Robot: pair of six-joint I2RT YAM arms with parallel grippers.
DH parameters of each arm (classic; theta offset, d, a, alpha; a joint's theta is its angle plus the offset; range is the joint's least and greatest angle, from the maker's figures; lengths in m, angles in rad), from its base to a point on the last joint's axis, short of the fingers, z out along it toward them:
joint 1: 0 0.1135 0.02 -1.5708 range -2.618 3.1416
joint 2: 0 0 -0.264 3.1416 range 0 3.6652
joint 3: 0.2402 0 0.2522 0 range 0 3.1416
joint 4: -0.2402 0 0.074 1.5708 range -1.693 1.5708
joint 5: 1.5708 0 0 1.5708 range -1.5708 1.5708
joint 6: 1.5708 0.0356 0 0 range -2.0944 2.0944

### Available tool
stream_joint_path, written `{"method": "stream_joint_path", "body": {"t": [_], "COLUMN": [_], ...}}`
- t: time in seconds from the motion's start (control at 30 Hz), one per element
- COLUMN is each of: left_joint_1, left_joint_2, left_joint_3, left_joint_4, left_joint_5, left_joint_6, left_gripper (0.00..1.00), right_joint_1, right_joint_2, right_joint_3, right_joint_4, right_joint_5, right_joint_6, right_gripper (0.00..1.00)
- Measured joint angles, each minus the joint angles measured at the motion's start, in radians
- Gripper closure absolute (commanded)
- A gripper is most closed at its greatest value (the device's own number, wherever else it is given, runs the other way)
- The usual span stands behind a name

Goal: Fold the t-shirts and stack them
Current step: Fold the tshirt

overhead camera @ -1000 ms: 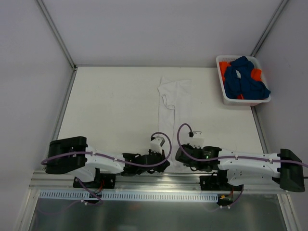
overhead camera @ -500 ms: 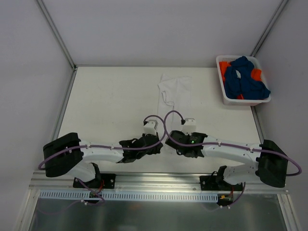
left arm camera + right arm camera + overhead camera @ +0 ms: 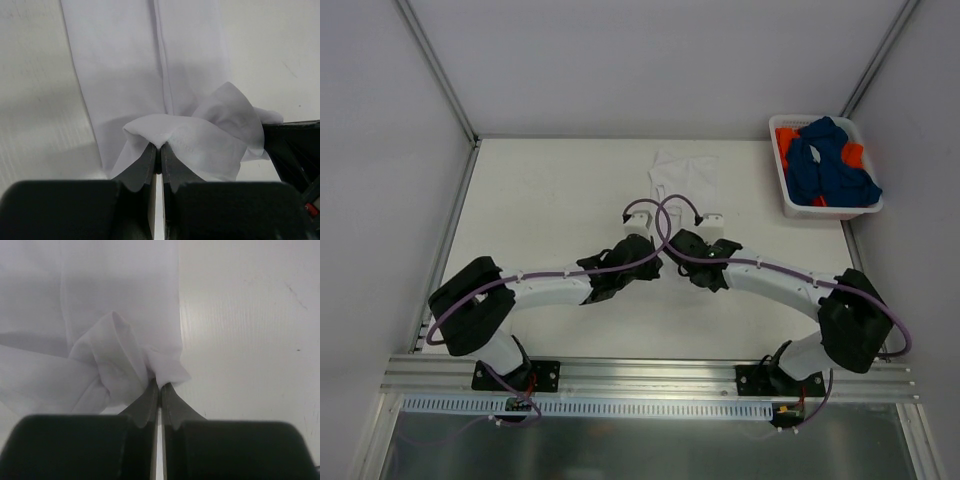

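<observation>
A white t-shirt (image 3: pixel 682 180) lies folded into a long strip at the table's middle back. Its near hem is lifted and carried over the rest of the strip. My left gripper (image 3: pixel 652 258) is shut on the hem's left corner, seen bunched at the fingertips in the left wrist view (image 3: pixel 160 146). My right gripper (image 3: pixel 682 250) is shut on the hem's right corner (image 3: pixel 160 382). The two grippers sit side by side, close together. Dark blue t-shirts (image 3: pixel 830 165) and orange t-shirts (image 3: pixel 784 145) lie heaped in the basket.
A white plastic basket (image 3: pixel 798 208) stands at the back right corner of the table. Metal frame rails (image 3: pixel 445 80) run up from the table's back corners. Purple cables loop over both wrists.
Both arms have reached away from the near edge toward the back, carrying the white t-shirt's near hem over the rest of the strip. The visible strip has become shorter.
</observation>
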Motion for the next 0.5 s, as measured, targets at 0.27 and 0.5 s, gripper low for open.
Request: {"method": "stream_joint_path", "body": {"t": [0.27, 0.5], "left_joint_1": [0.110, 0.211], "left_joint_2": [0.118, 0.210], "left_joint_3": [0.169, 0.299], "left_joint_4": [-0.043, -0.079], "left_joint_5": [0.056, 0.118], "left_joint_6": [0.063, 0.110], "left_gripper": [1.00, 1.00], "right_joint_1": [-0.148, -0.264], "right_joint_2": [0.172, 0.323], "right_joint_3": [0.175, 0.374], "right_joint_4": [0.086, 0.122], "right_joint_5": [-0.043, -0.111], "right_joint_6": [-0.188, -0.323], "right_gripper": [0.99, 0.99]}}
